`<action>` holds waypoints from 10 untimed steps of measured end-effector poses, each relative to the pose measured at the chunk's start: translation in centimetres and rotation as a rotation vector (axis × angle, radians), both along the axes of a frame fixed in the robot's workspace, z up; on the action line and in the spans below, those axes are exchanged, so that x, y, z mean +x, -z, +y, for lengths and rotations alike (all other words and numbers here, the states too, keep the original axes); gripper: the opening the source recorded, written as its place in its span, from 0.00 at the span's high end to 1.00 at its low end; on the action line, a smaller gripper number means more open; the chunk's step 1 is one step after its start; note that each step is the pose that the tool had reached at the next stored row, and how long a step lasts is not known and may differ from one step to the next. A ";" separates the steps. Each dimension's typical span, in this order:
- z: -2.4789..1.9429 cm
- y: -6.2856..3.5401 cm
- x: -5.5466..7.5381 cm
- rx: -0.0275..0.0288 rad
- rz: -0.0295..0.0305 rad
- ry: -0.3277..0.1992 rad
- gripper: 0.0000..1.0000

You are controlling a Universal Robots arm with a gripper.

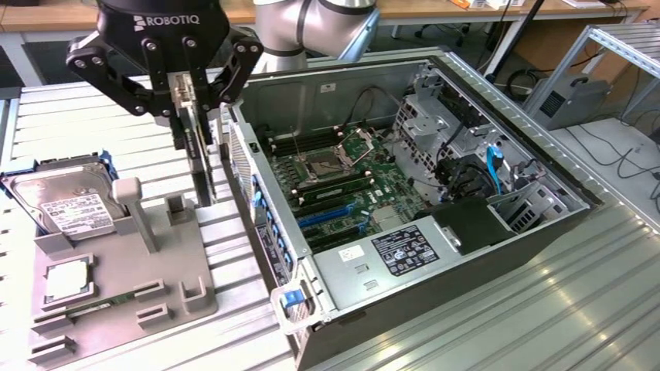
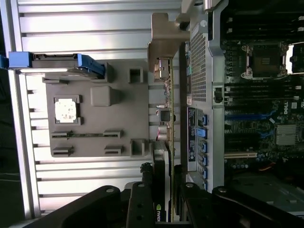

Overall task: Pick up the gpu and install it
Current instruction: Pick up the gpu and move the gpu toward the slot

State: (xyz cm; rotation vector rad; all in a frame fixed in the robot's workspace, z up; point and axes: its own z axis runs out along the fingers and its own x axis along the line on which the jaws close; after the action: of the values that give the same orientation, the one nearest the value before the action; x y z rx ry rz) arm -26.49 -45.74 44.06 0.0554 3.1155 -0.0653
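Gpu (image 1: 198, 158) hung on edge, pinched in the partly closed gripper (image 1: 192, 104), beside the open computer case (image 1: 284, 100), not yet installed.

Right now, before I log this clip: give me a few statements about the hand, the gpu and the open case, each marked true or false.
1. The hand grips the gpu by its top edge, card upright. True.
2. The gpu sits in a slot on the motherboard. False: it is outside the computer case, beside its outer wall.
3. The hard drive lies inside the case. False: it sits on the grey fixture.
4. The case's side is open, showing the motherboard. True.
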 end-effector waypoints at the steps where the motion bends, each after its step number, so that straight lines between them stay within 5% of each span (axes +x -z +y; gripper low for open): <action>1: 0.00 0.01 0.3 0.0001 -0.0001 0.000 0.73; 10: 0.03 0.00 3.7 0.0000 0.0000 0.000 0.73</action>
State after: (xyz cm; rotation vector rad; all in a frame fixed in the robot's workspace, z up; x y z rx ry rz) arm -22.80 -45.70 44.06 0.0551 3.1155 -0.0654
